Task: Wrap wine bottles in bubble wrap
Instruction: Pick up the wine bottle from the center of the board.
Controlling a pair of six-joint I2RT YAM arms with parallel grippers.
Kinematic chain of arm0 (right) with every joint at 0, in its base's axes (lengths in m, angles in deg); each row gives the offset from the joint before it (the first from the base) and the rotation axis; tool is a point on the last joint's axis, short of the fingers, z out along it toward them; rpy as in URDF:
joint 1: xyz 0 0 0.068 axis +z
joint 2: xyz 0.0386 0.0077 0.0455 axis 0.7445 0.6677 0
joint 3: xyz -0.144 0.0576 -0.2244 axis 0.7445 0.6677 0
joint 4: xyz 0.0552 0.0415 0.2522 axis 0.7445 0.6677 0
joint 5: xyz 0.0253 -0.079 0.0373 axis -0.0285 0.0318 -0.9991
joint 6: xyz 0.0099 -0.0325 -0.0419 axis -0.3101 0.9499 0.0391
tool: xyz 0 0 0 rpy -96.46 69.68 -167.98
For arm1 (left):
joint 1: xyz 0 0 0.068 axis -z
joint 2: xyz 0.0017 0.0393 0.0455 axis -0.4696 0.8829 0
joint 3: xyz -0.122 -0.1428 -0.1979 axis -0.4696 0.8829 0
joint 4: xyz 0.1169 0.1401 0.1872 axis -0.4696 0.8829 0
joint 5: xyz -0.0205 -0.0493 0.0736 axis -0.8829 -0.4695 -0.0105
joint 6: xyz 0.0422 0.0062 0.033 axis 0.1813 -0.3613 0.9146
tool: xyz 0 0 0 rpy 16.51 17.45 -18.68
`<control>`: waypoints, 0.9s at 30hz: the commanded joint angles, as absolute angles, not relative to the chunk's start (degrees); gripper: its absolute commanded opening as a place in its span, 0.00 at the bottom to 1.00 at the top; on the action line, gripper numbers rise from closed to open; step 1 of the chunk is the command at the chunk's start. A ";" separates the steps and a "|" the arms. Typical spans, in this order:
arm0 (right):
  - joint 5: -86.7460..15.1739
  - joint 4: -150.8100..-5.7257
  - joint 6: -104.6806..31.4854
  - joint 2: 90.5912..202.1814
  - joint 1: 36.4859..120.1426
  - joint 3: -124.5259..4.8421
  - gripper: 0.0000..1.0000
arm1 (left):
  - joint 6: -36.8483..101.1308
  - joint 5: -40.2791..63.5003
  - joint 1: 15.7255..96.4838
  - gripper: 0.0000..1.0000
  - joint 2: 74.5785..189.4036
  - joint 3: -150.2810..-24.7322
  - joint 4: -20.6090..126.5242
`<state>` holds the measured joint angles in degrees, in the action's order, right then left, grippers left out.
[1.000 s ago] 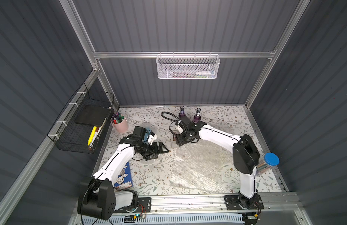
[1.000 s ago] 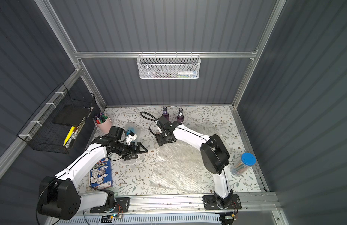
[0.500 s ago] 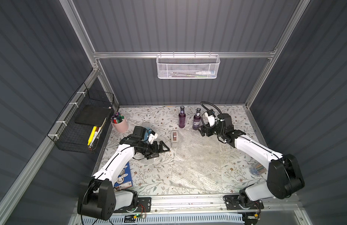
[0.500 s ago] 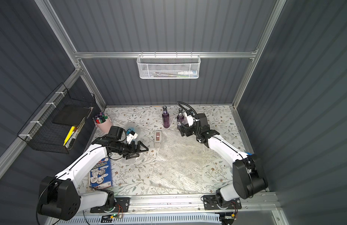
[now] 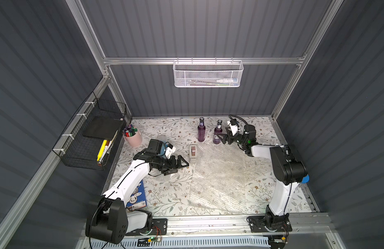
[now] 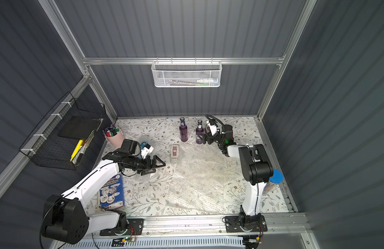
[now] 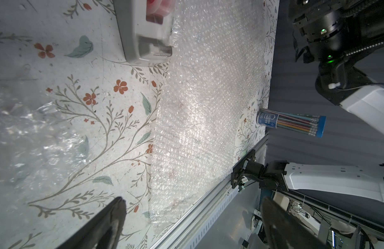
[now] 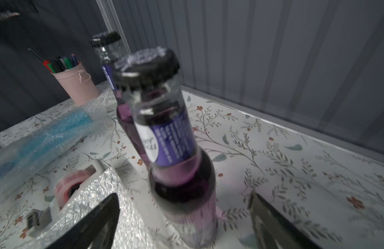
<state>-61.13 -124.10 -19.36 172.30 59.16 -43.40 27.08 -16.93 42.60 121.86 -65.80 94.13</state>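
Two purple wine bottles stand upright at the back of the table in both top views, one [image 5: 201,132] left of the other [image 5: 218,135]. My right gripper [image 5: 223,138] is open, its fingers on either side of the nearer bottle [image 8: 176,155] low on its body and apart from the glass. A flat bubble wrap sheet [image 5: 219,174] covers the table's middle. A blue bottle rolled in bubble wrap [image 8: 57,131] lies at the left, largely hidden behind my left wrist in the top views. My left gripper [image 5: 180,167] hovers open and empty by the sheet's left edge [image 7: 156,120].
A grey tape dispenser [image 5: 192,153] stands beside the sheet's back left corner. A pink cup of markers [image 5: 132,138] is at the back left. A blue-lidded pencil cylinder [image 6: 275,176] stands behind the right arm. A booklet [image 5: 137,197] lies front left. Crumpled clear plastic [image 7: 35,133] lies under the left gripper.
My right arm swung from the tape dispenser across to the back right and closed in on the nearer purple bottle, jaws opening wider. The dispenser stayed behind. The left arm has not moved.
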 commanded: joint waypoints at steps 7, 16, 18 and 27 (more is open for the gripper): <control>-69.40 -144.87 -26.95 179.37 59.36 -51.89 0.77 | 27.04 -16.01 42.97 1.00 121.71 -66.76 96.47; -70.73 -144.11 -25.12 179.78 59.64 -51.47 0.52 | 27.21 -16.06 43.03 1.00 122.92 -67.70 96.99; -71.05 -142.41 -23.56 179.38 59.67 -51.54 0.49 | 27.64 -15.87 43.06 1.00 122.83 -67.88 97.72; -70.97 -135.19 -16.13 175.20 59.80 -50.98 0.17 | 27.74 -15.88 43.11 1.00 122.48 -68.36 98.10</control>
<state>-70.51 -138.37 -20.27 178.42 59.53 -51.51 27.12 -16.21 42.70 122.45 -66.15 96.73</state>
